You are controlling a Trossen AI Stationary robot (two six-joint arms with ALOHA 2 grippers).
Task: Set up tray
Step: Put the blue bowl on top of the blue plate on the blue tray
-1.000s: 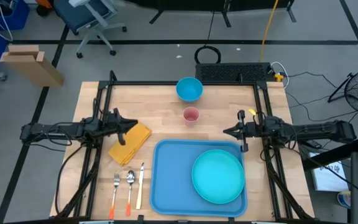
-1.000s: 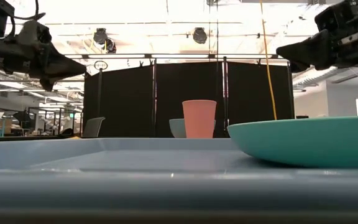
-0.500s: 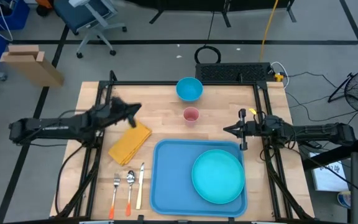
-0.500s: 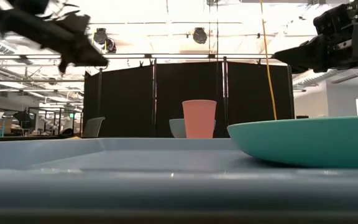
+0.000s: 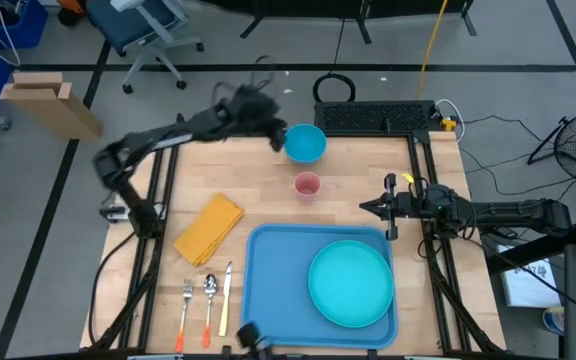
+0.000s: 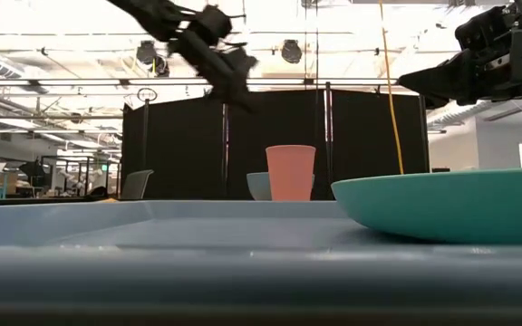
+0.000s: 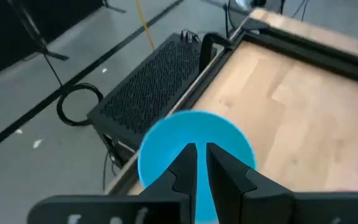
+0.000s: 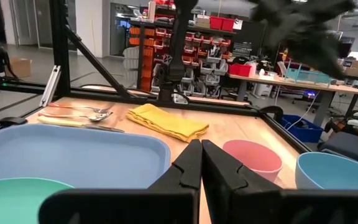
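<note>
Now my left gripper (image 5: 273, 140) hangs just short of the blue bowl (image 5: 305, 143), fingers nearly together and holding nothing, lined up on its rim, I think, though blur hides the tips. The tray (image 5: 273, 290) lies well behind it, near the table's front, already carrying the turquoise plate (image 5: 350, 283). My right gripper (image 5: 365, 210) waits closed and empty beside the tray's far corner.

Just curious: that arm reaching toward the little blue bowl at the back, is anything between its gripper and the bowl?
Nothing visible. The left gripper, its fingers nearly closed, hangs beside the bowl; the pink cup stands nearer the tray.
</note>
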